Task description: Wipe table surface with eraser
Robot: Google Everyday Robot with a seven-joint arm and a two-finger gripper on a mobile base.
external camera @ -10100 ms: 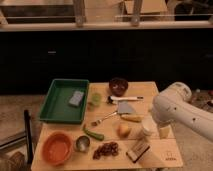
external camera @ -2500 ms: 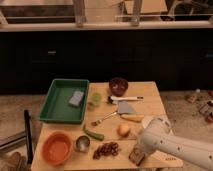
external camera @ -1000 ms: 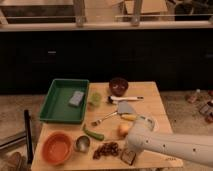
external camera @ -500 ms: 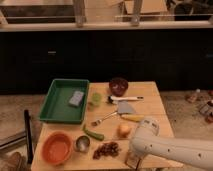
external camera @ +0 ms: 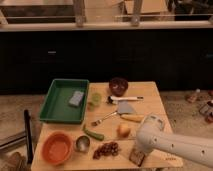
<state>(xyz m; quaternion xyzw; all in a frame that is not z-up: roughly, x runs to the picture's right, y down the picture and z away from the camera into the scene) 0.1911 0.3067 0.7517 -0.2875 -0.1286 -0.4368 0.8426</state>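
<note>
At the worktop's [external camera: 152, 107] 10 o'clock we see a green tray [external camera: 59, 109] holding a sponge [external camera: 76, 98], and an orange bowl [external camera: 57, 147] sits at 7. At 5 o'clock, by the near edge, the eraser [external camera: 135, 158] lies tilted on the wood. The claw [external camera: 140, 151], reaching in from 4 o'clock, is pressed together on it.
</note>
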